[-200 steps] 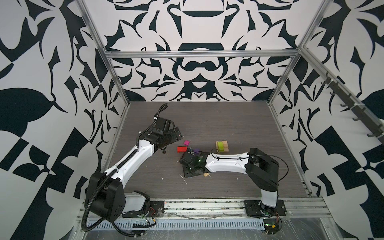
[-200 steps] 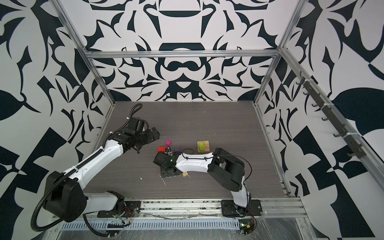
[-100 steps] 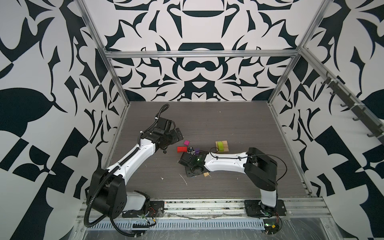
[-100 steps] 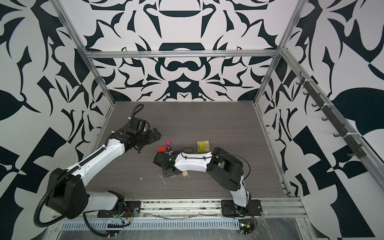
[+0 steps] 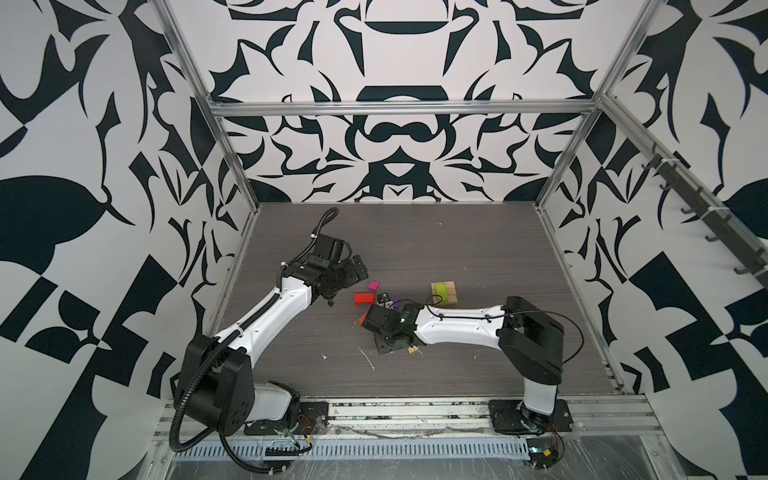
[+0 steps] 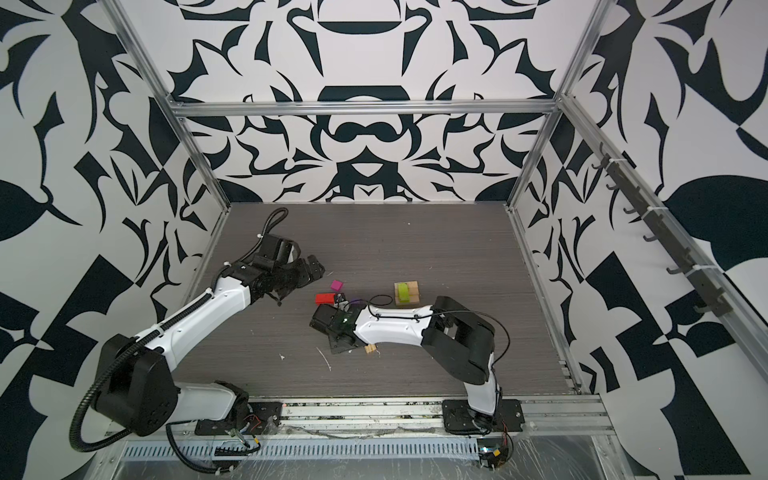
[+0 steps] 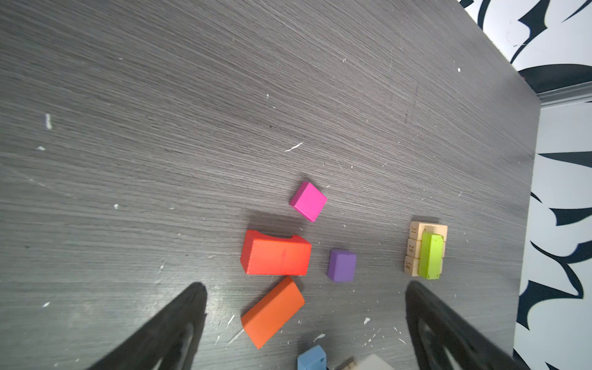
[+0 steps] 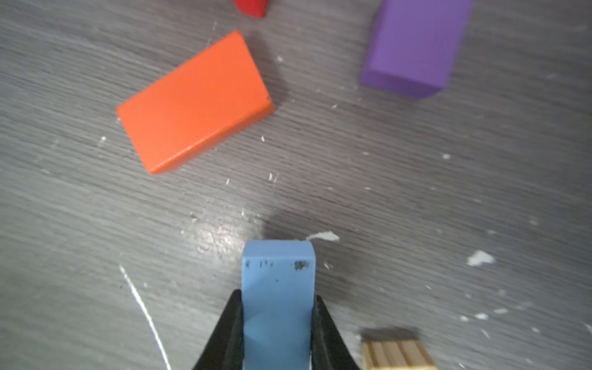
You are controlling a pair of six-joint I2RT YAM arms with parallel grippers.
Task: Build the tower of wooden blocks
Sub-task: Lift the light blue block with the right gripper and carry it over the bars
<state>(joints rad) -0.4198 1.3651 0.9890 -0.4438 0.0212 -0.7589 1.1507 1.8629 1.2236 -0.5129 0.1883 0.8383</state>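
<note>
My right gripper [image 8: 277, 299] is shut on a light blue block [image 8: 277, 272] just above the table; in both top views its wrist hides the block. Ahead of it lie an orange block [image 8: 192, 102] and a purple cube [image 8: 416, 45]. A ridged tan square [image 8: 397, 352] sits beside its fingers. The tower's start, tan planks under a lime green block [image 5: 444, 293] [image 6: 406, 294] [image 7: 427, 253], stands to the right. A red block [image 5: 364, 298] [image 7: 275, 254] and a magenta cube [image 5: 373, 285] [image 7: 308, 201] lie left of it. My left gripper [image 7: 306, 286] [image 5: 355, 270] hangs open and empty beyond the red block.
The blocks sit mid-table on the dark wood-grain table [image 5: 415, 249], flecked with white scraps. Patterned walls and metal posts [image 5: 232, 166] close in the back and both sides. The ridged tan square [image 5: 412, 350] pokes out from under the right forearm.
My right gripper's jaws have closed onto the light blue block. The left gripper has drifted slightly right, still open.
</note>
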